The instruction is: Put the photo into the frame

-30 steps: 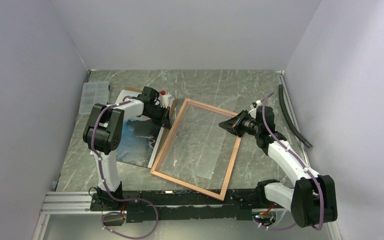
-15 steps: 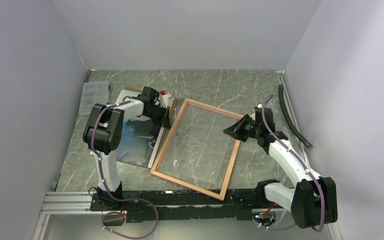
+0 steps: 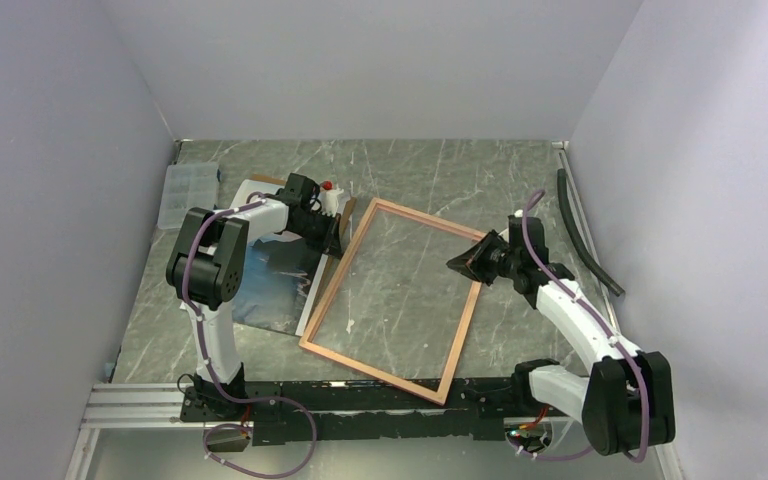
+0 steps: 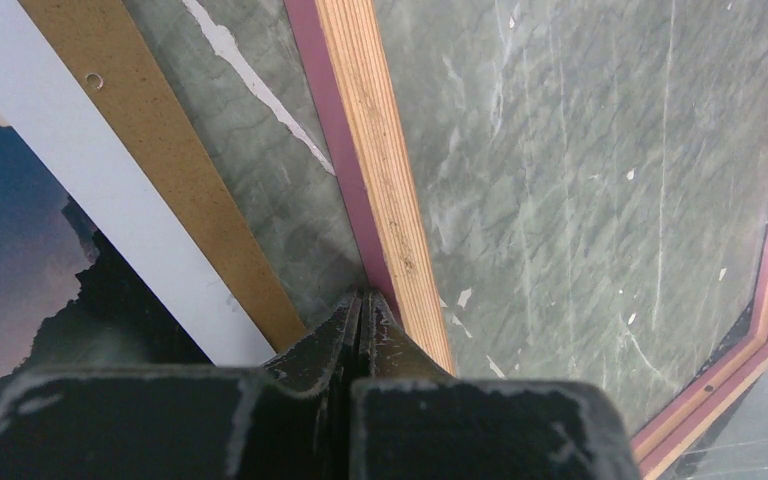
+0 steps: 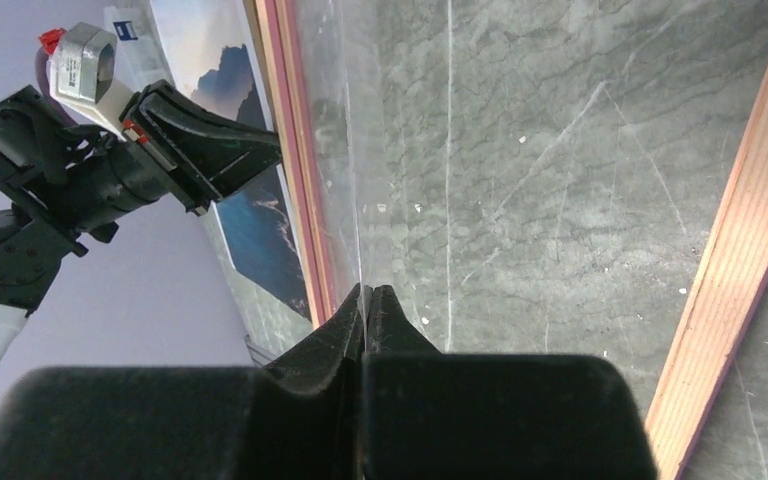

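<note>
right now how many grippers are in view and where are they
2. The left gripper, shut, is at the outer edge of the frame's left rail. The right gripper, shut, is over the frame's inside, near its right rail. Neither is hidden.

Thin-railed frame (image 3: 372, 367) lying skewed on green marbled worktop (image 3: 410, 170), photo (image 3: 275, 282) flat beside its left rail, left gripper (image 3: 339, 244) at that rail, right gripper (image 3: 453, 263) at the right rail.

A grey-green marbled surface (image 3: 440, 170) carries a clear plastic compartment box (image 3: 182, 190) at its far left edge, against the wall. A brown backing board (image 4: 160, 170) lies flat on the left side. A black hose (image 3: 585, 235) runs along the right edge. A metal rail (image 3: 130, 405) borders the near edge.
</note>
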Action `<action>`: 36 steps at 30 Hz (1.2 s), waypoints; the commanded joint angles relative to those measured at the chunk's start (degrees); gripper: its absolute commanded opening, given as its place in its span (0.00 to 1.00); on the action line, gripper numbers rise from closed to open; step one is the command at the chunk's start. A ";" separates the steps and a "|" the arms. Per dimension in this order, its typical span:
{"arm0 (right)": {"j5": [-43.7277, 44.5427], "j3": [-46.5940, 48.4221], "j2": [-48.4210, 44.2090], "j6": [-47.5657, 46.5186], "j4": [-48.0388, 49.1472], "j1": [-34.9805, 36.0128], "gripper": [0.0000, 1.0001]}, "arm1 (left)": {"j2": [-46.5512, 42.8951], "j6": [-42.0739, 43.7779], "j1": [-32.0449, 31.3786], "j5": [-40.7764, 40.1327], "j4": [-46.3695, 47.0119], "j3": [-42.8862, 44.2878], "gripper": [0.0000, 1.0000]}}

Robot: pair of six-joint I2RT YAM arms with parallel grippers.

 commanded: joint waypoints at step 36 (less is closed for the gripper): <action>4.98 5.92 7.10 -12.00 -7.92 -0.88 0.54 | -2.68 -0.01 -1.05 2.44 -0.53 -1.24 0.03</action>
